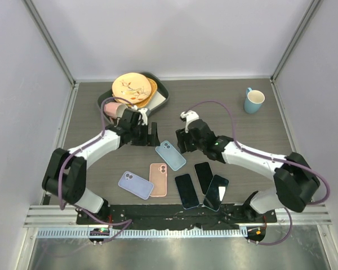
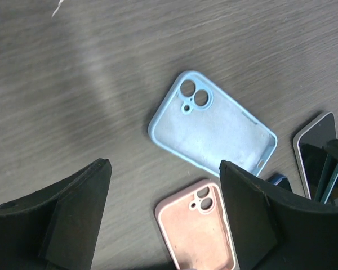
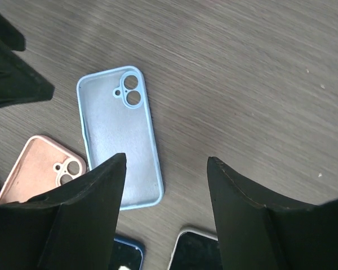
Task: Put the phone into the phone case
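Three phones (image 1: 204, 176) lie dark side up in a tight cluster at the near edge, none in a case, while your left gripper (image 2: 164, 167) and right gripper (image 3: 166, 162) both hang released and empty, flanking the far end of the blue case (image 1: 171, 154). Watch two risks: the arms sit near each other and may clash, and a pinch on one flat phone may drag its close neighbour. Blue case and pink case (image 1: 158, 179) lie empty, hollow up; the tray (image 1: 162, 97) at the back holds plates (image 1: 132, 88).
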